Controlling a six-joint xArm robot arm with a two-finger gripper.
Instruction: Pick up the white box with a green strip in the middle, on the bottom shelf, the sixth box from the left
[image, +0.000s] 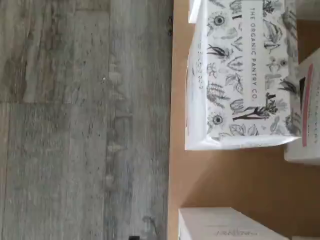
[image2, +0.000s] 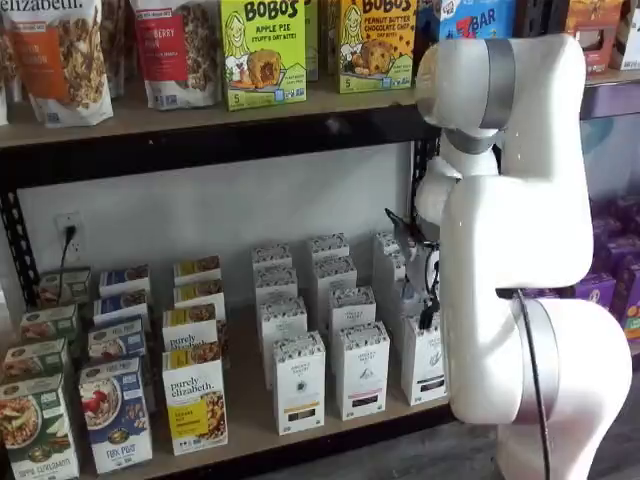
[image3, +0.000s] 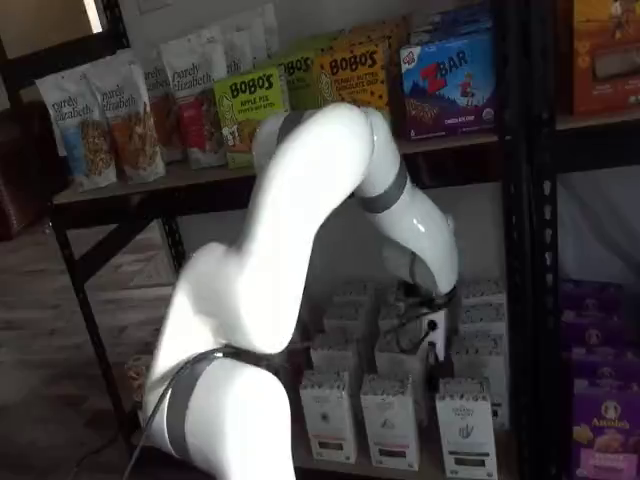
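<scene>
Your arm (image2: 520, 250) half-hides the white box (image2: 424, 358) on the bottom shelf (image2: 250, 430); gripper (image3: 436, 350) spread can't be judged.

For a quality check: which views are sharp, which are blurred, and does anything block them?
Wrist view: turned sideways, floor soft, the print on the white box readable. In both shelf views small print is soft, and the arm hides part of the bottom shelf.
</scene>
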